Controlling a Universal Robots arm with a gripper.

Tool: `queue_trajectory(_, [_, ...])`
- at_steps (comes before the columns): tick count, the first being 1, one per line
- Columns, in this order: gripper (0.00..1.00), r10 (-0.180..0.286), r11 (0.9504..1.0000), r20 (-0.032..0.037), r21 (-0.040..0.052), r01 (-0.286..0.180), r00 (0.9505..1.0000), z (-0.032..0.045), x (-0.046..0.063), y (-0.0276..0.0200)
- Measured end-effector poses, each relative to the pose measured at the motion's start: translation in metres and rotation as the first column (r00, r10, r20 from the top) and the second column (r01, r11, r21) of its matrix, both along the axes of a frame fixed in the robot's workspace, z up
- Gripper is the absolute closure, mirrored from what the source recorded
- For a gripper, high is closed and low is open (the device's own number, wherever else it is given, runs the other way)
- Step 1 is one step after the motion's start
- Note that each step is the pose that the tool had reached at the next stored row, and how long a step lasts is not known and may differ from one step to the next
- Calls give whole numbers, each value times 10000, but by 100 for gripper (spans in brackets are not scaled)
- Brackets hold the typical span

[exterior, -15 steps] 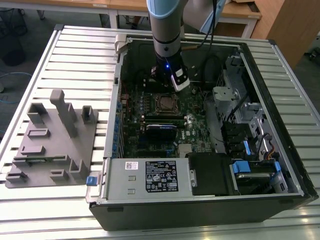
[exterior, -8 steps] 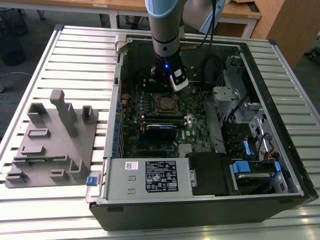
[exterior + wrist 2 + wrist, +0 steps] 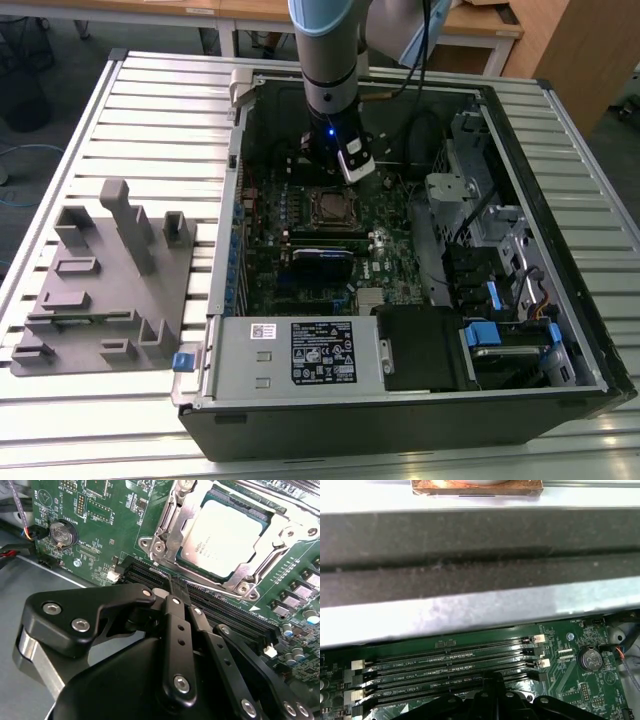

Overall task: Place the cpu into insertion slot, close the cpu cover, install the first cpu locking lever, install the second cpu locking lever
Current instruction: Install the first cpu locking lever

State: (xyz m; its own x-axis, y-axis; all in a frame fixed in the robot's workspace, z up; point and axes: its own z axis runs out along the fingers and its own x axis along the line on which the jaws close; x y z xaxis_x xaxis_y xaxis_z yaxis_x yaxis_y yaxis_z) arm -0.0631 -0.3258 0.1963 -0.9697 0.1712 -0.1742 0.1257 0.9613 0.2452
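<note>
Tool state: the tool [image 3: 176, 587] is seen in the second wrist view with both fingers [image 3: 172, 607] brought together to a narrow tip; nothing is held between them.
Tool position: the tip hangs just short of the near edge of the insertion slot [image 3: 170, 530], above the black memory slots [image 3: 220, 615].
Cpu: the cpu [image 3: 227, 537] is already seated in the slot, beyond the tool tip, silvery top up.
Cpu cover: the cpu cover [image 3: 250, 572] appears to lie down around the chip; its frame is seen on the sides nearest the tool.
Locking lever: a thin wire rod [image 3: 200, 582] runs along the socket edge nearest the tip; whether it is latched cannot be told.
Step judged: lever work, the first two steps looking done.
Doing it well: the closed tip should be pressed on the lever only, kept clear of the chip top and memory slots.
View differences: the exterior view places the arm over the motherboard [image 3: 330, 250] inside the open computer case [image 3: 560, 200] on the table [image 3: 150, 90]; the first wrist view adds the memory slots beyond the tip and a coin battery [image 3: 590, 657].
</note>
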Motion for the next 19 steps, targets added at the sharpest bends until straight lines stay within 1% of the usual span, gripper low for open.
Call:
queue_trajectory(6, [90, -302, 9995, 7, 18, 302, 9995, -1, -2, 4])
queue_trajectory(13, [90, -396, 9992, 12, 28, 396, 9992, -2, -20, 33])
queue_trajectory(16, [90, -416, 9991, 13, 30, 416, 9991, -3, -24, 35])
queue_trajectory(19, [90, -451, 9990, 36, 18, 451, 9990, -10, -24, 36])
